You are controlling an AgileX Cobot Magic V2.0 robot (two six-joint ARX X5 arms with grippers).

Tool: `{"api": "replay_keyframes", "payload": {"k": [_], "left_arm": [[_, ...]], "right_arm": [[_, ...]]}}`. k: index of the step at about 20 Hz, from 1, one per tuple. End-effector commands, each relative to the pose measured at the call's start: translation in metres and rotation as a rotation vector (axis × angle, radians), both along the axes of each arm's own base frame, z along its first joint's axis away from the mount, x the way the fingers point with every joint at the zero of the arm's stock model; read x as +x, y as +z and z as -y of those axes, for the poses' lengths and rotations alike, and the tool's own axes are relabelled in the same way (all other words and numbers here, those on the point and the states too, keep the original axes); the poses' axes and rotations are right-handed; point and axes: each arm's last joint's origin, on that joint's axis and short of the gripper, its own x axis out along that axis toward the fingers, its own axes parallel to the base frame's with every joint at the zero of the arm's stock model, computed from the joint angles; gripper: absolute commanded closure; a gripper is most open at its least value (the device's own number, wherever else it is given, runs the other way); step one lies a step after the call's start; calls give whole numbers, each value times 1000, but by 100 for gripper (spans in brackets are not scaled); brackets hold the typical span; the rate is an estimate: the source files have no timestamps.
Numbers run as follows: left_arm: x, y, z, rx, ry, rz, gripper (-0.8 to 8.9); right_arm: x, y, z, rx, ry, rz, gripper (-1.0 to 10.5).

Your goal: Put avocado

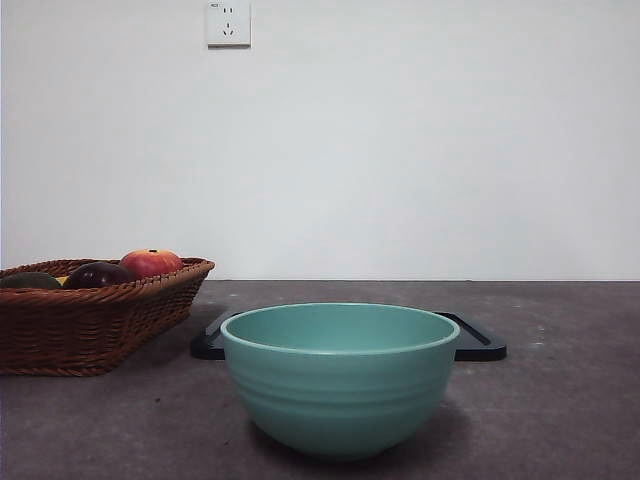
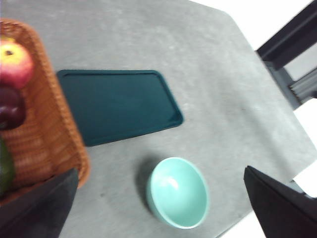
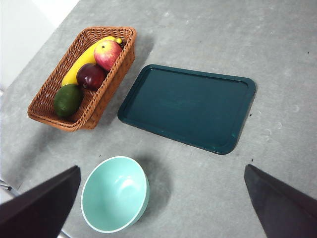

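Observation:
The olive-green avocado (image 3: 68,99) lies in the near end of a brown wicker basket (image 3: 49,84). Only its top shows in the front view (image 1: 30,281), and the left wrist view catches its edge (image 2: 4,168). My left gripper (image 2: 160,171) is open and empty, high above the table, over the bowl and the basket's corner. My right gripper (image 3: 161,168) is open and empty, high above the table between the bowl and the tray. Neither gripper shows in the front view.
The basket also holds a dark purple fruit (image 3: 90,76), a red-orange apple (image 3: 108,53) and a banana (image 3: 81,62). A mint-green bowl (image 1: 338,400) stands at the front. A dark green tray (image 3: 188,106) lies behind it, right of the basket.

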Motion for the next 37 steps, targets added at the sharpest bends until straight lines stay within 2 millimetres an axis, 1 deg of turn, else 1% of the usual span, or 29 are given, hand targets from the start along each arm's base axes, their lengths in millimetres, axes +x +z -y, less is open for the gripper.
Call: {"api": "replay_keyframes", "payload": {"k": [1, 3, 7, 9, 12, 14, 16, 18, 22, 23, 25, 29, 30, 33, 34, 35, 37], "left_arm": [[8, 0, -1, 53, 46, -22, 159], [21, -8, -2, 123, 92, -77, 160], [61, -33, -3, 282, 170, -213, 162], [85, -51, -2, 353, 175, -295, 162], [118, -81, 1, 395, 164, -400, 162], [137, -99, 3, 422, 169, -439, 171], [152, -117, 6, 435, 161, -467, 203], [165, -133, 9, 439, 153, -482, 203], [180, -155, 12, 445, 145, -512, 203], [182, -158, 12, 446, 144, -515, 208], [186, -164, 13, 446, 144, -522, 256], [190, -173, 13, 457, 147, -542, 263], [190, -175, 13, 466, 151, -548, 296], [189, -175, 12, 477, 163, -560, 539], [189, -174, 12, 477, 163, -560, 590], [189, -174, 12, 476, 163, -559, 606], [191, -168, 13, 475, 166, -569, 606]], "right_arm": [[0, 6, -1, -2, 11, 28, 343], [0, 6, -1, -2, 11, 28, 343], [0, 6, -1, -2, 11, 28, 343], [0, 6, -1, -1, 11, 28, 343], [0, 6, -1, -1, 11, 28, 343], [0, 6, -1, -1, 10, 27, 343], [0, 6, -1, -1, 11, 28, 343], [0, 6, -1, -1, 10, 28, 343], [0, 6, -1, -1, 11, 29, 343], [0, 6, -1, -1, 11, 29, 343], [0, 6, -1, -1, 11, 29, 343], [0, 6, -1, -1, 11, 30, 343], [0, 6, -1, -1, 11, 31, 343], [0, 6, -1, -1, 11, 30, 343], [0, 6, -1, -1, 11, 30, 343], [0, 6, -1, -1, 11, 30, 343], [0, 6, -1, -1, 11, 30, 343]]}}
